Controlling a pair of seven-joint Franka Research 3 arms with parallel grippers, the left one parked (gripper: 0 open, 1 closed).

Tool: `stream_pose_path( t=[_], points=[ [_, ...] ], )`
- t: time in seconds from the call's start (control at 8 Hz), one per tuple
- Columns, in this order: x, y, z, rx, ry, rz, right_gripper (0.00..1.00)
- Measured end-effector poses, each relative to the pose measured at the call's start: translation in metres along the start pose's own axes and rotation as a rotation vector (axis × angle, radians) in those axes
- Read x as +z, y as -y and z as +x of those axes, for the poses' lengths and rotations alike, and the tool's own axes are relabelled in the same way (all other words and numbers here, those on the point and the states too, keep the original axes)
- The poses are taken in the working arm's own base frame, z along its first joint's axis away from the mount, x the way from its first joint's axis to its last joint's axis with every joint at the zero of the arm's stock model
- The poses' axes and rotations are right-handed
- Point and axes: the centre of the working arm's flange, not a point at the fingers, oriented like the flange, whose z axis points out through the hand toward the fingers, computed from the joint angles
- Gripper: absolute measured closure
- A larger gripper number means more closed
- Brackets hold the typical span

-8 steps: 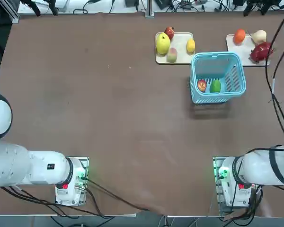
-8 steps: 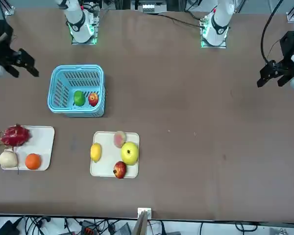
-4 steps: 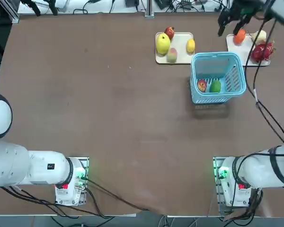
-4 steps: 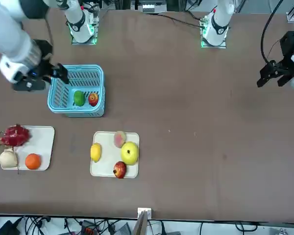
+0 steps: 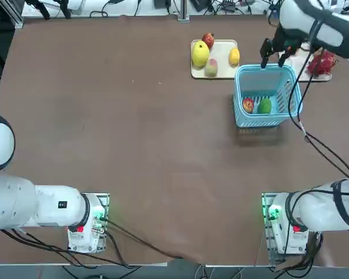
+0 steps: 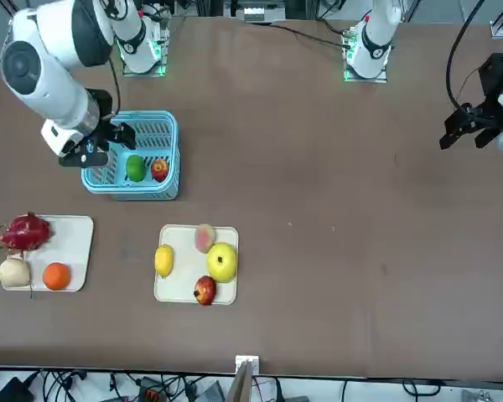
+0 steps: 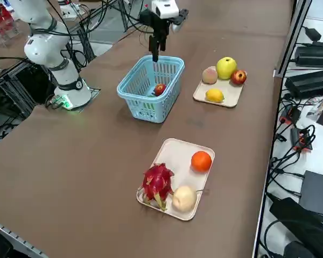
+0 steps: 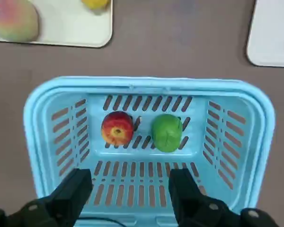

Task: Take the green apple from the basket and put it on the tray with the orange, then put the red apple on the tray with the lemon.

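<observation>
One blue basket point(image 5: 268, 95) sits on the brown tabletop point(image 5: 134, 145), holding two fruits side by side: one green apple point(image 5: 264, 106) and one red apple point(image 5: 248, 104) at its 9 o'clock. The right hand point(image 5: 273, 52) hangs above the basket's far rim, fingers point(image 8: 73, 189) spread wide and empty. Two cream trays lie beyond: the tray with the lemon point(image 5: 223, 57) at the basket's 11 o'clock carries four fruits; the tray with the orange point(image 7: 172, 161) carries three, including one orange point(image 7: 201, 160).

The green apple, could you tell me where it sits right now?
In the top view, the green apple lies inside the basket, beside the red apple on its right, with the open right tool above the basket's far rim.
</observation>
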Motion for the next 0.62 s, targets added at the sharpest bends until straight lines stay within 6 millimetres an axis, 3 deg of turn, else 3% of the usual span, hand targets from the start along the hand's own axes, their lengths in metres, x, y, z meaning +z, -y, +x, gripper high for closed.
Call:
stream_pose_path(
  t=[0.25,0.62],
  points=[
    [0.044,-0.006,-0.027,-0.001,-0.022,0.000,0.00],
    [0.102,-0.013,-0.050,-0.040,-0.102,-0.028,0.00]
  ],
)
